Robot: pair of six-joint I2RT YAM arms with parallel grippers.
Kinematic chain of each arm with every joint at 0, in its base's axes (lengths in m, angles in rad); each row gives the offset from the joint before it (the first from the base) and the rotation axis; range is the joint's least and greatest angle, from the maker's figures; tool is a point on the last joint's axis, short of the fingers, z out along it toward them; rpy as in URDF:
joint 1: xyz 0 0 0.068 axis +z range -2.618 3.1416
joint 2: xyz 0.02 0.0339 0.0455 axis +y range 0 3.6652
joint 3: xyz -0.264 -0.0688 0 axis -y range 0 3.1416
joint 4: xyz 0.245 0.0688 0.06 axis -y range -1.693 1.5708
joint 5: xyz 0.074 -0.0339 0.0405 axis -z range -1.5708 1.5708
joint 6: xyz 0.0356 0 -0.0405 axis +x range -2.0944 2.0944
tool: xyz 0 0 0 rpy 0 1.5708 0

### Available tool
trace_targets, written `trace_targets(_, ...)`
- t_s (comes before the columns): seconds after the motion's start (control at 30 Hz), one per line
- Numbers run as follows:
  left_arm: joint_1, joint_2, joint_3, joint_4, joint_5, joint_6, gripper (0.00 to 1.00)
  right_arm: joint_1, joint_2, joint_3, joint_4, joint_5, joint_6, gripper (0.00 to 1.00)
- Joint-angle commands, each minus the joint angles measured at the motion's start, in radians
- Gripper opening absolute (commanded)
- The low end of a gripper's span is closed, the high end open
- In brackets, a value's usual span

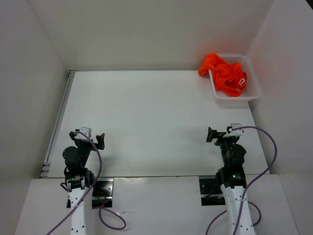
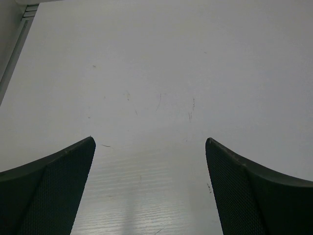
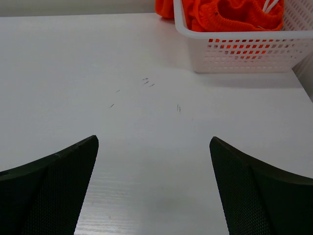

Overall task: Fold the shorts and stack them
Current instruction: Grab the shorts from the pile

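Left gripper (image 2: 150, 147), right gripper (image 3: 154, 147): spread wide, empty, low over white table (image 1: 146, 112). Far right: white plastic basket (image 1: 255, 89), crammed with orange shorts (image 1: 222, 73) spilling over rim. Probably light, limp, slippery; best pinched at waistband by white drawstring (image 1: 241, 82).

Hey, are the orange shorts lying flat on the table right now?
No, the shorts are bunched up in the white basket, spilling over its rim.

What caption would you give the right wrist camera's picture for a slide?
Open right gripper above the white table, facing a white basket stuffed with crumpled orange shorts.
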Motion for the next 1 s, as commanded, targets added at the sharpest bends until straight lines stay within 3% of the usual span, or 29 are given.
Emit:
trace_targets(0.0, -0.004, -0.037, -0.019, 0.022, 0.007, 0.003, 1.00, 0.005, -0.006, -0.038, 0.055, 0.004, -0.009, 0.99)
trace_targets(0.13, -0.004, -0.037, -0.010, -0.023, 0.143, 0.003, 1.00, 0.005, -0.006, -0.038, 0.055, 0.004, -0.009, 0.99)
trace_targets(0.17, -0.004, -0.037, 0.008, -0.080, 0.315, 0.003, 1.00, 0.005, -0.006, -0.038, 0.055, -0.005, -0.009, 0.99)
trace_targets(0.23, -0.004, -0.037, 0.033, -0.193, 0.483, 0.003, 1.00, 0.005, -0.006, -0.038, 0.055, -0.035, -0.033, 0.99)
trace_targets(0.27, -0.004, -0.037, 0.045, -0.224, 0.608, 0.003, 1.00, 0.005, -0.006, -0.027, 0.055, -0.156, -0.068, 0.99)
trace_targets(0.3, -0.004, -0.037, 0.054, -0.300, 0.684, 0.003, 1.00, 0.005, -0.006, -0.015, 0.085, -0.268, -0.289, 0.99)
trace_targets(0.37, -0.004, -0.037, 0.064, -0.376, 0.746, 0.003, 1.00, 0.005, -0.006, -0.002, 0.120, -0.455, -0.398, 0.99)
trace_targets(0.4, -0.004, -0.037, 0.053, -0.284, 0.734, 0.003, 1.00, 0.005, -0.006, -0.002, 0.150, -0.538, -0.567, 1.00)
trace_targets(0.43, -0.004, -0.037, 0.039, -0.198, 0.707, 0.003, 1.00, 0.005, -0.006, -0.002, 0.047, -0.668, -0.904, 1.00)
trace_targets(0.47, -0.004, -0.037, 0.016, -0.113, 0.629, 0.003, 1.00, 0.005, -0.006, 0.004, -0.122, -0.774, -1.387, 1.00)
trace_targets(0.5, -0.004, -0.037, 0.007, 0.029, 0.589, 0.003, 1.00, 0.005, -0.006, -0.020, -0.138, -0.757, -1.682, 0.99)
trace_targets(0.53, -0.004, -0.037, 0.007, 0.088, 0.561, 0.003, 1.00, 0.005, -0.006, -0.037, 0.036, -0.757, -1.650, 0.99)
trace_targets(0.63, -0.013, -0.027, 0.068, 0.266, 0.473, 0.003, 1.00, 0.005, -0.006, -0.027, 0.180, -0.757, -1.630, 1.00)
trace_targets(0.73, -0.024, 0.084, 0.192, 0.231, 0.470, 0.003, 1.00, 0.014, -0.006, -0.016, 0.335, -0.757, -1.515, 1.00)
trace_targets(0.83, -0.054, 0.357, 0.360, 0.155, 0.432, 0.003, 1.00, 0.014, 0.042, 0.022, 0.349, -0.717, -1.500, 1.00)
trace_targets(0.9, -0.094, 0.645, 0.489, 0.077, 0.348, 0.003, 1.00, 0.014, 0.103, 0.074, 0.339, -0.662, -1.509, 1.00)
trace_targets(0.93, -0.109, 0.851, 0.568, -0.038, 0.322, 0.003, 1.00, 0.014, 0.204, 0.100, 0.339, -0.637, -1.509, 1.00)
trace_targets(0.97, -0.128, 0.953, 0.738, -0.110, 0.305, 0.003, 1.00, 0.023, 0.262, 0.137, 0.339, -0.610, -1.509, 1.00)
